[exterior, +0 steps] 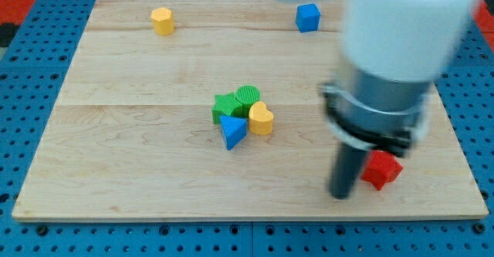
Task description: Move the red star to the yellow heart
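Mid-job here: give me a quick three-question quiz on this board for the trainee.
1. True or false: my tip sits at the view's left of the red star.
2. Which block touches the yellow heart? A) blue triangle B) blue cube C) yellow hexagon
3. Fill in: the red star must travel toward the view's ____ to reach the heart.

Key: 1 true; 2 A; 3 left.
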Available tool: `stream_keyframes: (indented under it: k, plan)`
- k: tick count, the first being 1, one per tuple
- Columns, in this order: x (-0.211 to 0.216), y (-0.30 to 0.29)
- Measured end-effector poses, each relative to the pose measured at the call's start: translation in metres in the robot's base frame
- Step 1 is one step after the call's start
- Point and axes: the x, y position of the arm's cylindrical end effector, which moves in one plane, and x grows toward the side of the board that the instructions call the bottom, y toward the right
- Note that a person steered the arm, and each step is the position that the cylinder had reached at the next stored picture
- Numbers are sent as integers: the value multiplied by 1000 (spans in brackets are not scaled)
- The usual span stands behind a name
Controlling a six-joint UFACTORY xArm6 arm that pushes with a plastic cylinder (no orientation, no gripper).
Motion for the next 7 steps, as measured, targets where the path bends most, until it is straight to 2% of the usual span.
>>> stream_keyframes:
  k: [1,2,4,5,7]
  plan:
    - [3,78]
    - [-15,110]
    - [-20,60]
    - [-43,57]
    - [-55,-15]
